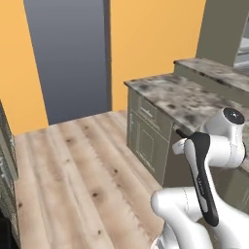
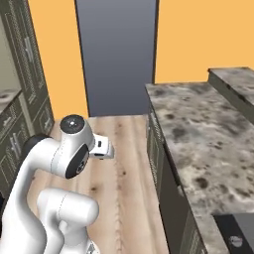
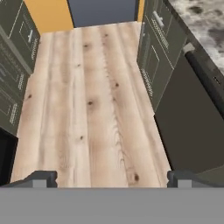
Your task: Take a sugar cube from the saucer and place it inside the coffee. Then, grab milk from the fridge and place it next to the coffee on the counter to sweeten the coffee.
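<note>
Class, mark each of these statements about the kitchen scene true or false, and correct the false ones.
1. The robot's hand is open and holds nothing. True.
2. The floor is laid with dark square tiles. False: the pale wooden plank floor has visible knots.
3. The mottled grey-brown stone counter sits over olive-grey panelled cupboards. True.
4. The walls are painted green. False: the flat orange wall flanks a tall grey-blue doorway panel.
5. The hand grips a white carton. False: nothing lies between its fingertips, which point down at the floor.
</note>
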Robot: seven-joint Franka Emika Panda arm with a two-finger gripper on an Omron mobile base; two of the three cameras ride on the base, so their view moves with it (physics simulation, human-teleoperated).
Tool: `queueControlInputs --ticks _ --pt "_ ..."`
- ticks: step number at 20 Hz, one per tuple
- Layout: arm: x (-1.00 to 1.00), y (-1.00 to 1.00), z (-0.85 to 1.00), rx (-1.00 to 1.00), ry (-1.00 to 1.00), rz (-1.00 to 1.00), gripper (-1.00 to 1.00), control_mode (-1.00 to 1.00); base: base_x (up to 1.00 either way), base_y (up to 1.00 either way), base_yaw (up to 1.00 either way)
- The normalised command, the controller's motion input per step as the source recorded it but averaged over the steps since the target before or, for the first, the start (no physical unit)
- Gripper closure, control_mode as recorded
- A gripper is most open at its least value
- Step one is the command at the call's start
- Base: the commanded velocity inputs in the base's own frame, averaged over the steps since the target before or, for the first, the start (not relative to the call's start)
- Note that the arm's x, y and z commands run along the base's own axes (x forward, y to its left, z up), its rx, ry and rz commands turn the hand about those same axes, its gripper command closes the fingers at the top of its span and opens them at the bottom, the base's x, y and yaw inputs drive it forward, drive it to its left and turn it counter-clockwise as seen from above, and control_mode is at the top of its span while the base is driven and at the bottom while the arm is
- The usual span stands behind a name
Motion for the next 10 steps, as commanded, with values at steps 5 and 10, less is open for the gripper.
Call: queueControlInputs --ticks 5,10 --pt "0.00 0.00 0.00 0.00 0.00 0.00 -1.00 1.00 1.00 0.21 0.07" --pt "0.00 0.00 0.00 0.00 0.00 0.00 -1.00 1.00 1.00 0.16 0.06"
